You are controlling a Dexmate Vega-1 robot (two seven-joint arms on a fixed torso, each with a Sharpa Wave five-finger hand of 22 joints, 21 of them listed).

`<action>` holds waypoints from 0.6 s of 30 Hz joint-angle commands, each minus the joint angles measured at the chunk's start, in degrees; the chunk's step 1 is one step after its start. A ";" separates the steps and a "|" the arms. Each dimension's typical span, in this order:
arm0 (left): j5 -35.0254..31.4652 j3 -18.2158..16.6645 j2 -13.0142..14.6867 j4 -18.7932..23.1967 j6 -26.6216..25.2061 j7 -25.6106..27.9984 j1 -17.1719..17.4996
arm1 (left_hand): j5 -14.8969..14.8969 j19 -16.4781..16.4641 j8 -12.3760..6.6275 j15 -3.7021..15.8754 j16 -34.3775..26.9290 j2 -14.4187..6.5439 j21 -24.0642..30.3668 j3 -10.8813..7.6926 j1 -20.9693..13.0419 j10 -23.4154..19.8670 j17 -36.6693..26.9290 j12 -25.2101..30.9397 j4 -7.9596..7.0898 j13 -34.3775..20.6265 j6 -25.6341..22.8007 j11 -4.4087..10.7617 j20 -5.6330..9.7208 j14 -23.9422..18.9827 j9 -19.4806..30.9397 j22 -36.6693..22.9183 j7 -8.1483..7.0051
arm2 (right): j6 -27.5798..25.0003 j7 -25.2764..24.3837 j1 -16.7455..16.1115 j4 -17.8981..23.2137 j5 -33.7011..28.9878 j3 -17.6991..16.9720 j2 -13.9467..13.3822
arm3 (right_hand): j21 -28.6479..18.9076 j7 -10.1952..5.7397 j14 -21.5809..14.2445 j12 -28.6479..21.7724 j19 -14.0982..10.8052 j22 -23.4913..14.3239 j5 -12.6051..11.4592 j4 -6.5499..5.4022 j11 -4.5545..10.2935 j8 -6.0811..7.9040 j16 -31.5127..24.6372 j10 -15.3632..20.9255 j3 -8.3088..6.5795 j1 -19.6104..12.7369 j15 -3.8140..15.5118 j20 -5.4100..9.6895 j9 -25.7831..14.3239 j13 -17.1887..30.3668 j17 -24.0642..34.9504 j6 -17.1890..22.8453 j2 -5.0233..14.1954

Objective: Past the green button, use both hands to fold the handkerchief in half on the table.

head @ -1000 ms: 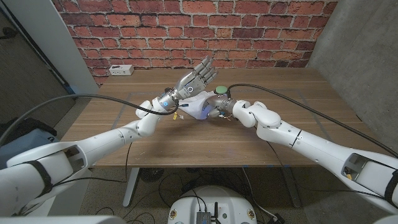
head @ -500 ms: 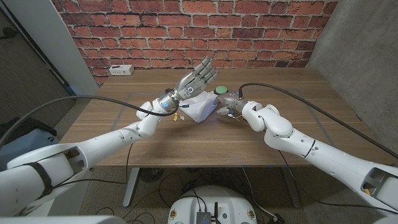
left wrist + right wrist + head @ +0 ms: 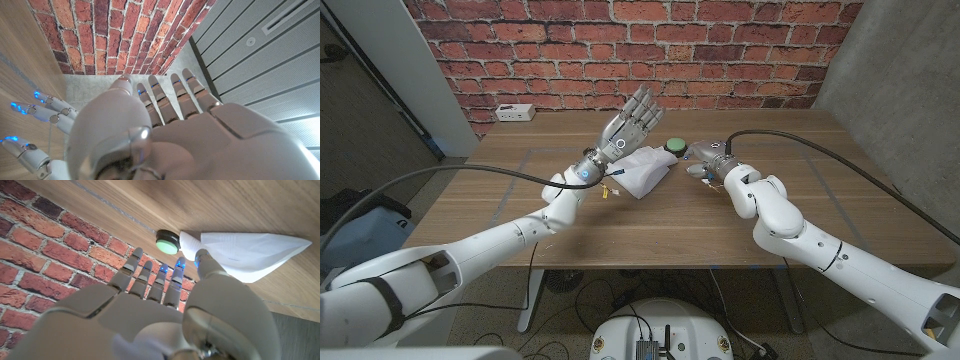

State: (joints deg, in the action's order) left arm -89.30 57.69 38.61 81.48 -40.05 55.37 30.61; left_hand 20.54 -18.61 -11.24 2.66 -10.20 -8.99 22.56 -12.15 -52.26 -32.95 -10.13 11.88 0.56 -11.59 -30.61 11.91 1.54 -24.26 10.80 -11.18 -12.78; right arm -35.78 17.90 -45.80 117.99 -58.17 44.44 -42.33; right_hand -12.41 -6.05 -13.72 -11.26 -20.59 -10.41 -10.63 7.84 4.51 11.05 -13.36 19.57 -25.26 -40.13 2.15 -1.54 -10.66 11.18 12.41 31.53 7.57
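White cloth, the handkerchief lies folded and slightly rumpled on the wooden tabletop, one corner just beside the green button. My left hand is raised above the cloth's near-left edge, fingers straight and spread, holding nothing. My right hand hovers beside the button, fingers extended, empty, apart from the cloth.
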 commanded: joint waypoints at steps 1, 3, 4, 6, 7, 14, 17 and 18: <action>8.38 -4.15 -0.93 7.90 -1.84 -4.43 9.11 | -0.21 -0.32 -0.50 9.89 -0.47 0.13 0.16 -0.43 0.21 -0.93 -0.16 0.42 -0.01 -0.12 -0.83 -0.04 -0.29 -0.61 0.13 -0.13 0.06 | 0.58 -4.55 -0.63 -1.19 1.53 -1.17 1.42 | -0.48 -0.06 -0.45 -0.47 -0.62 0.02 -0.14 -0.36 0.01 0.14 -0.43 0.18 -0.13 -0.18 4.46 0.09 -0.14 0.21 0.19 0.22 0.82; 9.07 -4.62 -0.97 9.26 -2.29 -6.04 10.38 | -0.26 -0.33 -0.53 9.85 -0.51 0.15 0.17 -0.45 0.30 -1.03 -0.17 0.46 -0.04 -0.12 -1.00 -0.05 -0.41 -0.74 0.13 -0.13 0.06 | 1.35 -5.28 -0.35 -1.71 2.57 -1.34 1.67 | -0.45 0.00 -0.41 -0.45 -0.61 0.01 -0.09 -0.52 0.04 0.09 -0.47 0.19 -0.10 -0.05 4.52 0.15 -0.14 0.21 0.26 0.11 1.08; 10.36 -5.18 -0.96 10.63 -2.33 -7.10 11.49 | -0.30 -0.33 -0.55 9.82 -0.54 0.16 0.17 -0.46 0.37 -1.10 -0.17 0.48 -0.06 -0.12 -1.10 -0.06 -0.43 -0.83 0.13 -0.13 0.06 | 1.98 -5.90 -0.07 -2.18 3.17 -1.37 1.92 | -0.44 -0.02 -0.35 -0.43 -0.59 0.01 -0.07 -0.60 -0.02 0.08 -0.47 0.15 -0.09 0.02 4.47 0.17 -0.14 0.21 0.30 0.07 1.18; 11.33 -5.95 -1.29 11.73 -2.91 -8.00 12.65 | -0.45 -0.34 -0.57 9.74 -0.60 0.24 0.18 -0.43 0.67 -1.26 -0.18 0.54 -0.18 -0.11 -1.38 -0.08 -0.69 -1.08 0.12 -0.12 0.05 | 2.65 -6.30 0.37 -2.66 3.82 -1.27 2.05 | -0.41 -0.03 -0.32 -0.41 -0.56 0.01 -0.02 -0.79 -0.13 0.04 -0.51 0.13 -0.05 0.19 4.48 0.20 -0.15 0.21 0.38 -0.02 1.42; 11.28 -6.06 -1.34 11.76 -2.86 -8.08 12.74 | -0.54 -0.34 -0.57 9.69 -0.63 0.31 0.19 -0.39 0.88 -1.31 -0.18 0.55 -0.27 -0.11 -1.49 -0.09 -0.88 -1.21 0.11 -0.13 0.05 | 2.66 -6.38 0.41 -2.66 3.92 -1.22 1.99 | -0.40 -0.06 -0.30 -0.39 -0.55 0.01 0.01 -0.86 -0.09 0.03 -0.52 0.10 -0.02 0.27 4.49 0.21 -0.15 0.21 0.41 -0.04 1.49; 16.35 -9.19 -2.26 16.34 -3.07 -10.70 16.10 | -1.09 0.10 -0.34 9.57 -0.62 0.63 0.05 -0.09 2.09 -0.95 -0.19 0.39 -0.83 -0.09 -1.65 -0.15 -1.56 -1.53 0.05 -0.17 0.05 | 4.93 -7.34 2.02 -4.18 6.02 -0.80 2.21 | -0.36 -0.03 -0.22 -0.34 -0.55 0.00 0.15 -1.12 -0.13 -0.02 -0.59 0.06 0.18 0.62 4.47 0.23 -0.16 0.21 0.53 -0.17 1.71; 19.05 -10.60 -2.60 18.34 -2.56 -11.81 17.29 | -1.37 0.31 -0.19 9.55 -0.49 0.82 -0.02 0.06 2.62 -0.50 -0.17 0.22 -1.04 -0.07 -1.60 -0.17 -1.91 -1.34 0.03 -0.19 0.04 | 5.56 -7.63 2.54 -4.57 6.64 -0.63 2.21 | -0.34 0.01 -0.15 -0.36 -0.54 0.00 0.18 -1.17 -0.26 -0.02 -0.60 0.13 0.20 0.67 4.44 0.24 -0.16 0.21 0.57 -0.17 1.83; 19.97 -11.05 -2.68 19.07 -2.37 -12.41 17.65 | -1.43 0.38 -0.16 9.55 -0.47 0.84 -0.04 0.08 2.73 -0.41 -0.17 0.19 -1.09 -0.07 -1.58 -0.18 -2.03 -1.30 0.02 -0.20 0.04 | 5.73 -7.80 2.67 -4.72 6.89 -0.60 2.26 | -0.33 0.02 -0.14 -0.34 -0.54 0.00 0.19 -1.19 -0.40 -0.01 -0.61 0.08 0.22 0.70 4.44 0.22 -0.16 0.21 0.58 -0.15 1.88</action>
State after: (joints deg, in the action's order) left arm -76.92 51.12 37.09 93.45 -42.63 47.22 42.88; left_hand 19.44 -18.29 -11.47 2.66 -10.65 -8.17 22.56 -11.91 -50.22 -33.72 -10.14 12.11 -0.05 -11.59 -31.74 11.64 -0.02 -25.31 10.65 -11.19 -12.89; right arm -32.80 12.09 -44.86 115.12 -54.15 43.48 -40.54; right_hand -12.41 -6.05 -13.72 -11.26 -20.59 -10.41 -10.63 6.98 4.51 11.05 -13.58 19.56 -24.85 -39.67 2.15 -1.54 -10.66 11.18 12.67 31.53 9.08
